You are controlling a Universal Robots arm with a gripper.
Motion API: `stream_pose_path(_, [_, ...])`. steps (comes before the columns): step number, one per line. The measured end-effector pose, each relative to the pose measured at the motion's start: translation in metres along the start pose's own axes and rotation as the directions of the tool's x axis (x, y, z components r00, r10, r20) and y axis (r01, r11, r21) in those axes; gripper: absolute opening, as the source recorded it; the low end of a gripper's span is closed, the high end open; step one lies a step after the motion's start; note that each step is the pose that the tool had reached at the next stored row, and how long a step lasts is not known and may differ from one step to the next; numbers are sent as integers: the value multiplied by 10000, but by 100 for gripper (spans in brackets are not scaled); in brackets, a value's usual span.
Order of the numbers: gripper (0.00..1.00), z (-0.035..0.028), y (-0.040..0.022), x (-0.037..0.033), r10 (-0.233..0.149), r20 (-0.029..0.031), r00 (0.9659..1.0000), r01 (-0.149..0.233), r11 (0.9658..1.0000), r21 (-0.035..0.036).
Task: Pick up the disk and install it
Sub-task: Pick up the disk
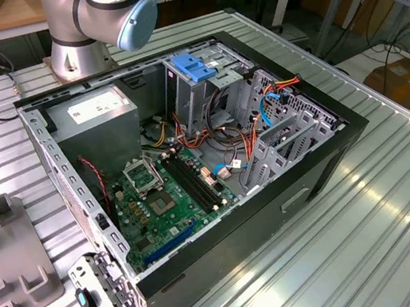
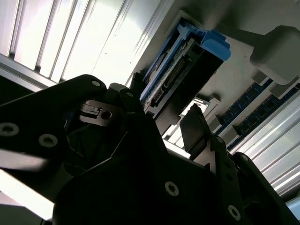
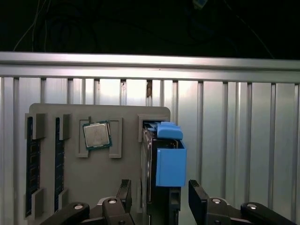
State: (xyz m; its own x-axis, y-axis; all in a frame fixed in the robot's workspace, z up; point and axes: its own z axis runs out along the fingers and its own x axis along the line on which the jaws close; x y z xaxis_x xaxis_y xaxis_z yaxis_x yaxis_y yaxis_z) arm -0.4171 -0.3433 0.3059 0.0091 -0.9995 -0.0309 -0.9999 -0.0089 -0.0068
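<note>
The disk [image 3: 164,161] stands on edge in a slot of a grey fixture plate [image 3: 126,112], its blue plastic rail facing the first wrist view. My gripper [image 3: 160,200] is open and straddles the disk, one finger [image 3: 124,196] on each side with a small gap to the disk's faces. In the second wrist view the disk [image 2: 180,70] shows its blue rails and connector edge, just beyond my gripper [image 2: 164,112] and its black pad [image 2: 194,130]. The arm's base [image 1: 100,17] stands behind the open computer case [image 1: 326,172].
The fixture plate also holds a processor chip [image 3: 97,135] and memory sticks [image 3: 33,164] in slots beside the disk. Inside the case are a grey power supply [image 1: 96,113], a metal cage with a blue latch [image 1: 192,65], the motherboard [image 1: 162,204] and loose cables [image 1: 231,169]. Ribbed metal table [image 1: 379,250] all round.
</note>
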Motion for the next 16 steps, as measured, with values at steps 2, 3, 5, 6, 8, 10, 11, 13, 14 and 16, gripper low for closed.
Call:
stream_pose_path(2, [60,1,0,-1,1,1,10000,-1,10000,2])
stream_pose_path(3, [60,1,0,-1,0,1,10000,0,10000,1])
stream_pose_path(5, [60,2,0,-2,1,1,10000,-1,10000,2])
stream_pose_path(6, [60,2,0,-2,1,1,10000,-1,10000,2])
stream_pose_path(8, [58,2,0,-3,1,1,10000,-1,10000,2])
stream_pose_path(10, [51,3,0,-4,1,1,10000,-1,10000,1])
stream_pose_path(11, [51,3,0,-4,1,0,10000,-1,10000,2])
stream_pose_path(13, [51,4,0,-4,1,0,10000,-1,10000,1])
stream_pose_path(14, [51,5,0,-5,1,4,10000,-1,10000,0])
stream_pose_path(16, [51,7,1,-5,2,37,10000,-2,10000,1])
